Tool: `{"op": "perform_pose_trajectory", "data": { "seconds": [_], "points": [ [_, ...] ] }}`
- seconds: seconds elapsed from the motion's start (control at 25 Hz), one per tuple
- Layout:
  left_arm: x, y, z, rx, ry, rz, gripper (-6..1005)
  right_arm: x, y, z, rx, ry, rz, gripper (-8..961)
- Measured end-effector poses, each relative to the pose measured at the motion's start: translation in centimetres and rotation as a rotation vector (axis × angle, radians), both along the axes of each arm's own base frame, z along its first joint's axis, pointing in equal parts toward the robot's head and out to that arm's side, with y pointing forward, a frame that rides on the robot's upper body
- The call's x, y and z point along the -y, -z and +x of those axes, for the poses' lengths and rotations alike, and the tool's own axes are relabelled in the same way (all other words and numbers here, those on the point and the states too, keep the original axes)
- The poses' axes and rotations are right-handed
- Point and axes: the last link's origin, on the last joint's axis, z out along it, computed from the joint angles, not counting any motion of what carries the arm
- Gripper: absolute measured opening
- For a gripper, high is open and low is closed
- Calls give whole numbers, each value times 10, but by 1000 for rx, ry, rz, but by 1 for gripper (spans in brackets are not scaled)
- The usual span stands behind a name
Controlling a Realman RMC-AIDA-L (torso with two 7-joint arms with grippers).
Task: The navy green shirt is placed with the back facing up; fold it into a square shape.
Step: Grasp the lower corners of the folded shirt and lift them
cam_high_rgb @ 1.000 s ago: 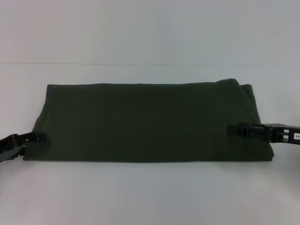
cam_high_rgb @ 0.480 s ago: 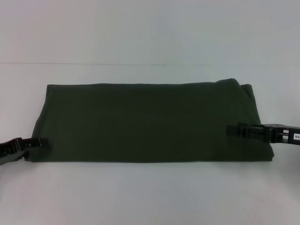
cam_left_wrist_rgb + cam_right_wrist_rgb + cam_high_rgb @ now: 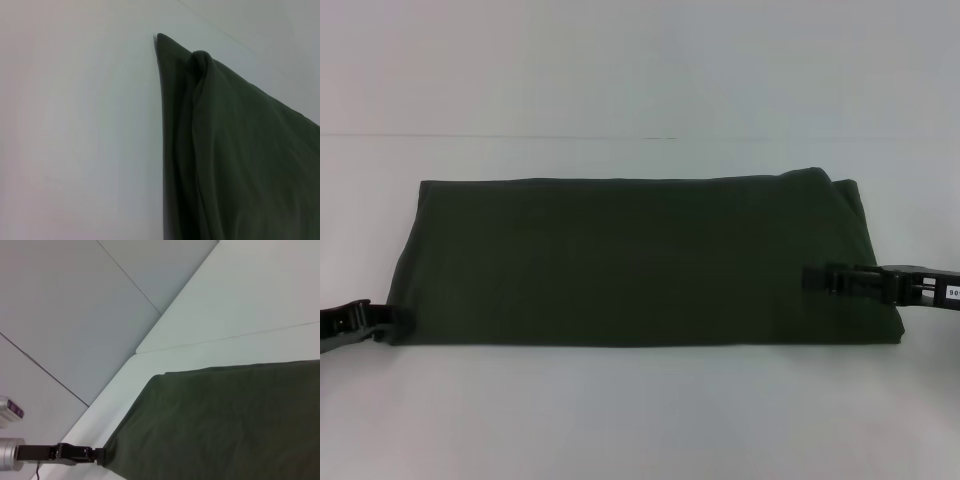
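Left hand (image 3: 392, 318): black throughout, narrow and elongated, built of stubby blocky segments with notched edges. Seen from the right wrist camera (image 3: 98, 455) as a slim black bar of jointed links, joined behind to a smooth silver-grey cylindrical wrist section; a thin dark cable hung just beneath that junction. Beside the cylinder, a pale grey housing bearing a small dark purplish panel.

Right hand (image 3: 812, 278): likewise black, long and flat, with ridged, stepped edges along its upper side. Behind the fingers, a thicker black body carrying a small white label printed with dark characters, too small to read. No screws made out on either hand.
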Motion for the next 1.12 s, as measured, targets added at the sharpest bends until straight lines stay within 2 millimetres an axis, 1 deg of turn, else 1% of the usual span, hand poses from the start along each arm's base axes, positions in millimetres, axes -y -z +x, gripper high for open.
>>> {"op": "perform_pose_trajectory", "data": {
  "seconds": [0.2,0.28,0.4,0.56,0.64,0.8,1.12],
  "points": [
    [1,0,0,-1,3,-2,253,0,-4,3,1,20,1,826],
    [1,1,0,1,4,-5,205,-2,-10,8,5,65,6,826],
    [1,1,1,4,7,-9,132,-8,-24,20,27,194,5,825],
    [0,1,3,10,15,-16,36,-19,-44,37,117,390,-10,825],
    [0,1,5,14,20,-21,24,-24,-49,38,157,445,-27,825],
    [-1,2,6,13,27,-29,5,-33,-51,36,231,505,-69,825],
    [-1,2,9,20,33,-38,5,-46,-41,22,351,521,-141,826]
  ]
}}
